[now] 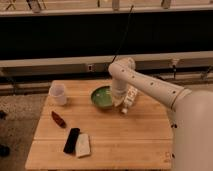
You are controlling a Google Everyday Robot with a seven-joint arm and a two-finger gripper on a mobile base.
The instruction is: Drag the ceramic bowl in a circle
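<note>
A: Table (145,135) first, wooden and wide under everything, with the white arm (150,85) reaching over its back half from the right. Where is the gripper?

B: The gripper (120,101) hangs low at the right rim of the ceramic bowl (101,97), which lies just left of it, touching or nearly so. It is nearly shut; whether it is pinching the rim, I cannot tell.

A: And just right of the gripper?

B: A white bottle (129,99), close by (close enough to get knocked, I judge). Far left of the gripper stands the white cup (58,93); down-left, well apart, lie a black bar (71,140) beside a pale packet (83,145), and a small red thing (58,119).

A: Which step?

B: Contact at the rim, I think, with the circling itself ahead. The next move calls for steady downward hold and a tight loop leftward, away from the bottle.
</note>
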